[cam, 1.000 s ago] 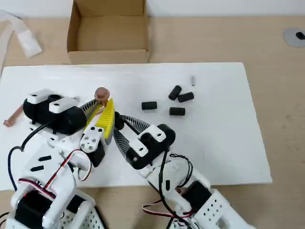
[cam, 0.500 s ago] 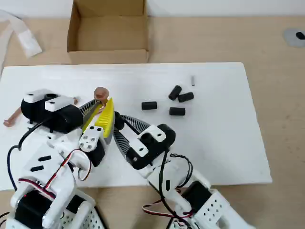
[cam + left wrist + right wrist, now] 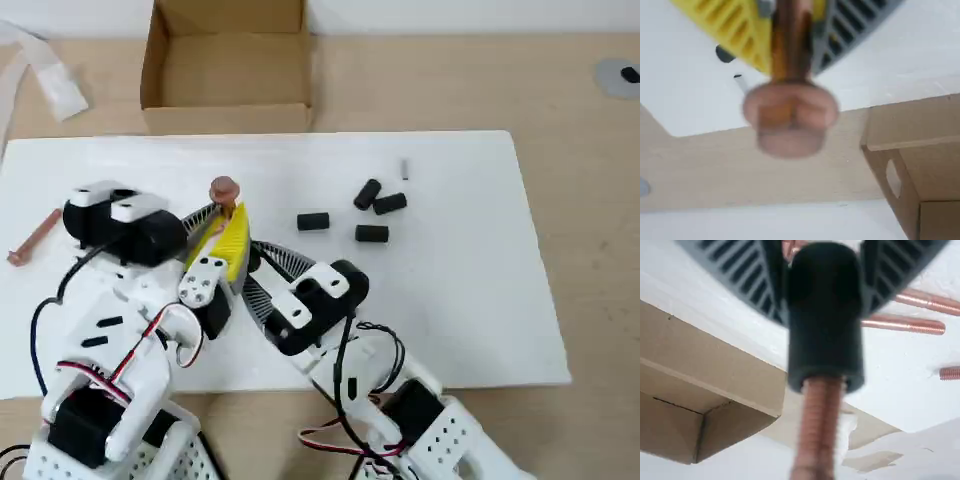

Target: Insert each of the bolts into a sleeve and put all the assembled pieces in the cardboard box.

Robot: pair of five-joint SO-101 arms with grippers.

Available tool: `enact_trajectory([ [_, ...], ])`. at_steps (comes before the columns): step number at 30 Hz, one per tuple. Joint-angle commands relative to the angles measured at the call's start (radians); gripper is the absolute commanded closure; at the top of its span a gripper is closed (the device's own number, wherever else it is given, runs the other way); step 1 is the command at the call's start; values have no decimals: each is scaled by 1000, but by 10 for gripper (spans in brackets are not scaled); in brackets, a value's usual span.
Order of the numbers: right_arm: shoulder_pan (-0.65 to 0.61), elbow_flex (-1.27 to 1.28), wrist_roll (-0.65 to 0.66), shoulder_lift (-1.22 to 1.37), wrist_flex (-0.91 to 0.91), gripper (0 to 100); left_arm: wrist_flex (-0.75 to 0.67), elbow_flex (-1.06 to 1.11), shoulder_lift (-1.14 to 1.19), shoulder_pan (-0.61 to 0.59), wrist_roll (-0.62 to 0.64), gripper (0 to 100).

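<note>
R gripper clamps black sleeve, copper bolt sticking out its end. Two loose bolts on white sheet just beyond, third apart. Box nearby.

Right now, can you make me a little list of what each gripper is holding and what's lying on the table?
Left gripper: shut on a copper-coloured metal bolt
Right gripper: shut on a black cylindrical sleeve, bolt thread sticking out of it
Loose black sleeves: four, on the white board
Spare copper bolt: at the board's edge
Brown cardboard box: empty
</note>
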Motion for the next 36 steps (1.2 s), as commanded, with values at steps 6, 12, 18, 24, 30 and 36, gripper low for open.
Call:
enact_trajectory([
  [6, 35, -10, -12, -7, -29, 989, 46, -21, -7, -9, -46, 995],
  [12, 35, -12, -12, -7, -29, 989, 212, -126, -2, -9, -52, 994],
  [18, 35, -13, -12, -7, -26, 989, 321, -195, 1, -11, -46, 902],
  [24, 35, -56, -12, 4, 15, 989, 506, -279, 2, -9, 40, 822],
  [30, 36, -71, -15, 5, 49, 989, 629, -417, 5, -15, 38, 825],
  [36, 133, -338, -71, 222, 272, 989, 763, -600, 189, -158, -46, 880],
])
